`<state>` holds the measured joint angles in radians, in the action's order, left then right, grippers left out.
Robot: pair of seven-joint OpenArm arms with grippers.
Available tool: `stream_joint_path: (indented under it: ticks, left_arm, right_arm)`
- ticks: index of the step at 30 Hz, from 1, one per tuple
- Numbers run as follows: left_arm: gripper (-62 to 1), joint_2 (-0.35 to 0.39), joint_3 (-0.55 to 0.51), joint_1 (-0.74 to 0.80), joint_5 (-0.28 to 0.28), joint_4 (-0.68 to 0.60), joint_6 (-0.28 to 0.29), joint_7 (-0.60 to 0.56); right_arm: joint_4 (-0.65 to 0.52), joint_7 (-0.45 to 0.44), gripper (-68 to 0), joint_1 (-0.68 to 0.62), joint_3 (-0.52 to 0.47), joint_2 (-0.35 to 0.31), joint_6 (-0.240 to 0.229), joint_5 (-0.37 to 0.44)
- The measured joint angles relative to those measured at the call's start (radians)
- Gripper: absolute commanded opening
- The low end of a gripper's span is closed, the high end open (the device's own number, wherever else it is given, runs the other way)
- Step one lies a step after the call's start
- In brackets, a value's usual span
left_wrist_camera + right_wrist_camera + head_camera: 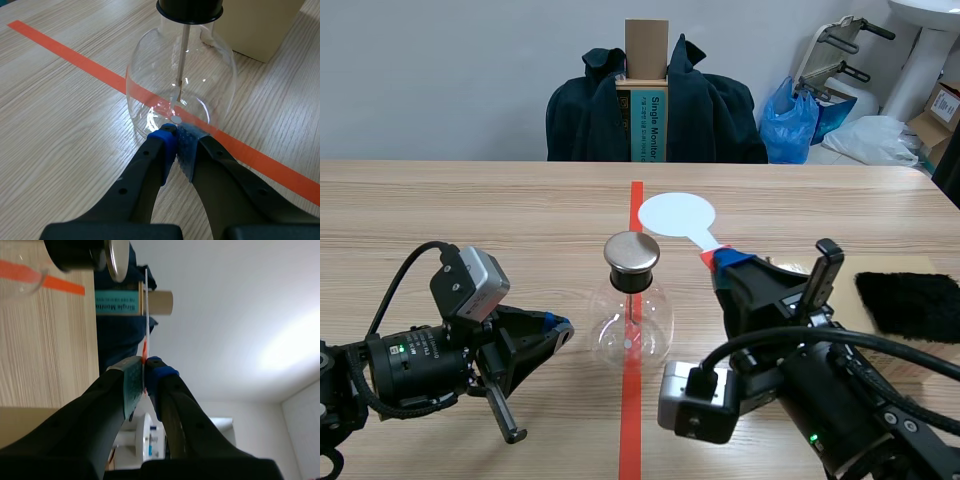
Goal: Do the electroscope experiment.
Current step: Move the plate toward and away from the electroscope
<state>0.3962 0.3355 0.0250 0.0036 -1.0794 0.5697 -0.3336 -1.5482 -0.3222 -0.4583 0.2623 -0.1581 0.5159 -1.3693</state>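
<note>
Electroscope (633,318) on the counter (470,210), a hand at either side.
Nearest, the left hand (176,137) is clenched on nothing, its pads in the air just left of the glass flask, which stands upright on the orange-red tape line under a metal cap. The right hand (725,262), beside the flask, grasps the red handle of a white disc paddle (677,214) that lies farther back. A black fur cloth (910,305) lies at the right; a dark jacket (720,110) hangs beyond.

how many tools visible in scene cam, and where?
2. The left tool, shut on nothing, hovers just left of the glass flask. The right tool, on the flask's other side, is shut on the handle of the white paddle. None hidden.
</note>
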Motion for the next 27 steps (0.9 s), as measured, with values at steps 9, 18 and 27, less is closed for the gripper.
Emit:
stream_joint_path:
  ticks: [9,18,27]
  left_arm:
    - [-59.2,0.000,0.000,0.000,0.000,0.000,0.000,0.000]
    - [-59.2,0.000,0.000,0.000,0.000,0.000,0.000,0.000]
    - [-59.2,0.000,0.000,0.000,0.000,0.000,0.000,0.000]
  right_arm:
    - [0.000,0.223,-66.8,0.000,0.000,0.000,0.000,0.000]
    - [0.000,0.268,-66.8,0.000,0.000,0.000,0.000,0.000]
    - [0.000,0.075,-66.8,0.000,0.000,0.000,0.000,0.000]
